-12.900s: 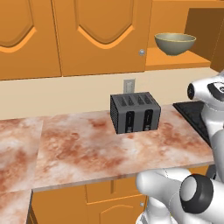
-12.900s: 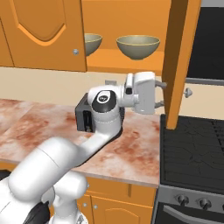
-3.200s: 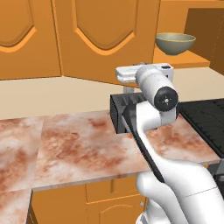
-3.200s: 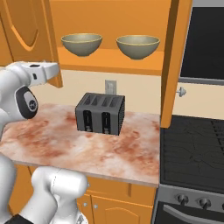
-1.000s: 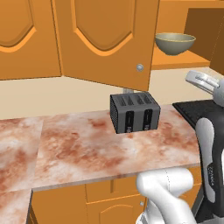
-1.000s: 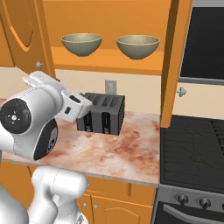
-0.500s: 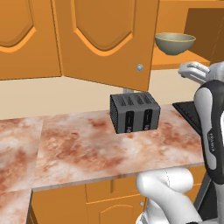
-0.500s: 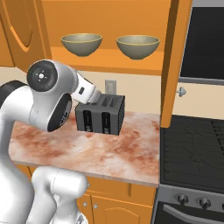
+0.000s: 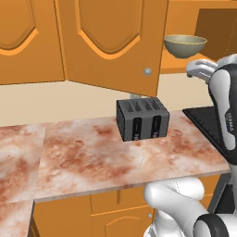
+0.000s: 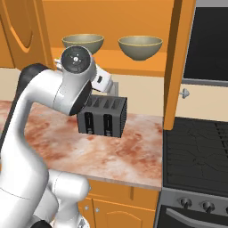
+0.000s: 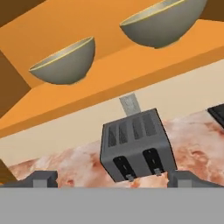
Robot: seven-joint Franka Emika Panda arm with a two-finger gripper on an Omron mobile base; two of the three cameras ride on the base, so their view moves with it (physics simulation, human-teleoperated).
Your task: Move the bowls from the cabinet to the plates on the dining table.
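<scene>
Two olive-grey bowls, the left bowl (image 11: 65, 61) and the right bowl (image 11: 164, 24), each carry a thin pale yellow rim, and they sit on the bright orange shelf of the cabinet (image 10: 111, 18). The cabinet door (image 9: 113, 44) is the same orange wood with a darker arched panel line and a small silver knob (image 9: 147, 71). The toaster (image 10: 102, 116) is dark charcoal with black slots. The counter (image 9: 106, 157) is marbled reddish-brown and white. The wall behind is plain cream, the stove (image 10: 196, 151) black, the robot arm (image 10: 53, 107) white with dark joints
</scene>
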